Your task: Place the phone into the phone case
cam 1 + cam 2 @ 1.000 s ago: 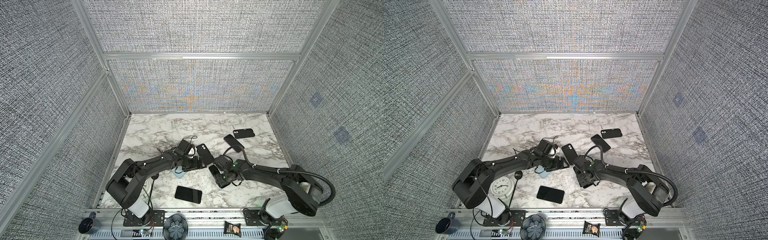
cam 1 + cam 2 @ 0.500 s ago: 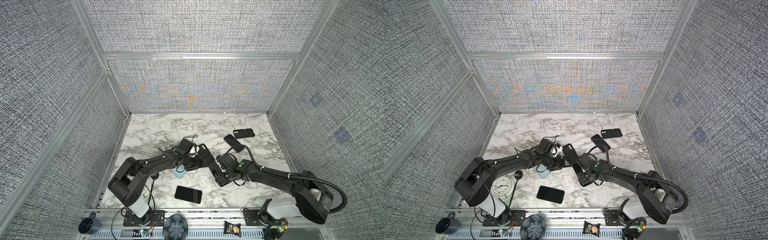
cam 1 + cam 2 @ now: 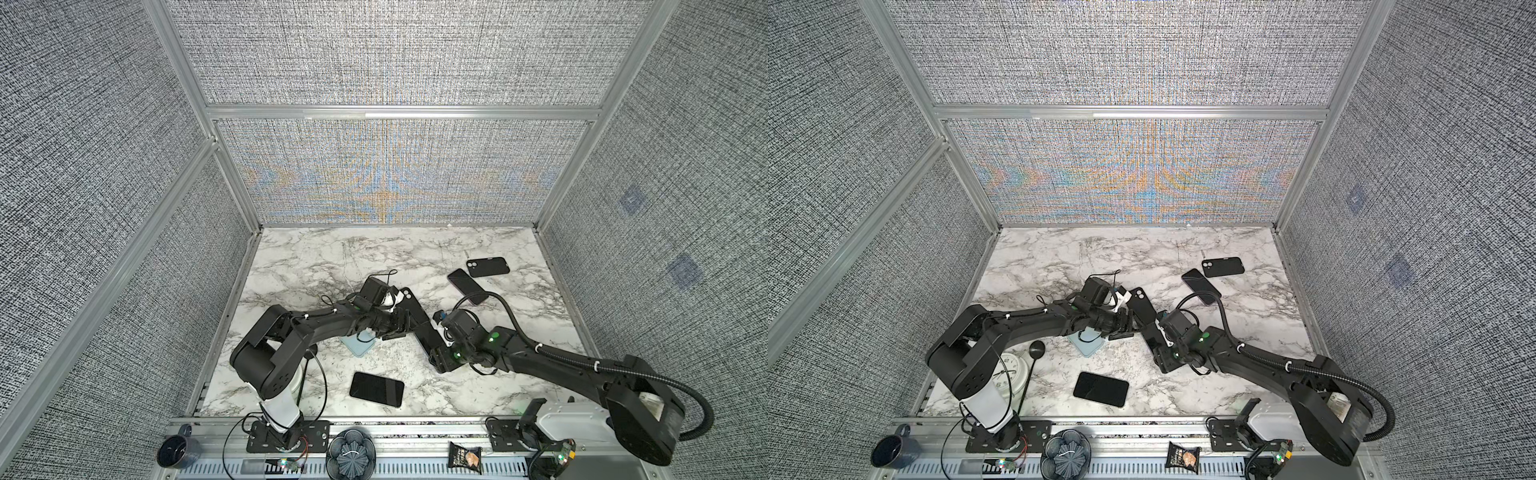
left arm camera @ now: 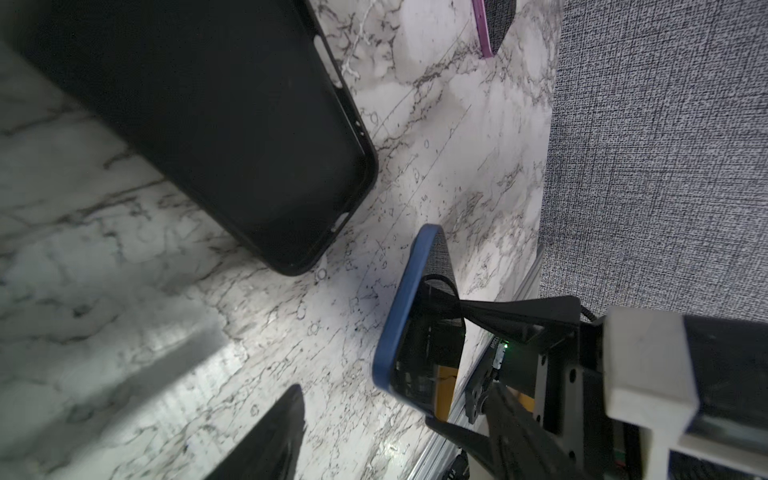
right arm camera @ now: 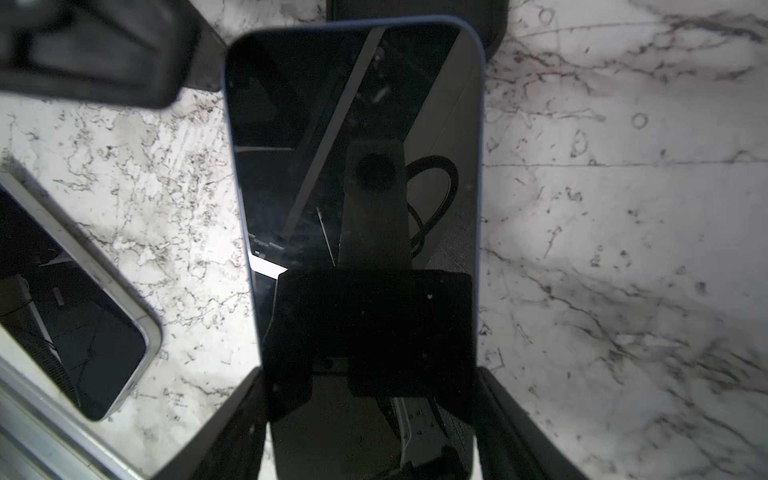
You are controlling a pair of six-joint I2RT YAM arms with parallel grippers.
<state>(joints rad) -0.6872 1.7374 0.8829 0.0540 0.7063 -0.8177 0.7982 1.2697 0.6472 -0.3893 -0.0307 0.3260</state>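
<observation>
The marble table (image 3: 316, 257) keeps everything low and flat, so I work close to it. My right gripper (image 5: 365, 374) is clamped across the long edges of the phone (image 5: 353, 166), screen up and tilted off the marble. I judge that is so the free end can enter first. My left gripper (image 3: 397, 326) sits at the phone case (image 4: 216, 124) — likely to steady it, though I cannot tell whether it grips. The case lies hollow side up, just beside the phone's free end.

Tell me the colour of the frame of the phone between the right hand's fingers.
The phone has a blue frame, clearest in the left wrist view.
</observation>
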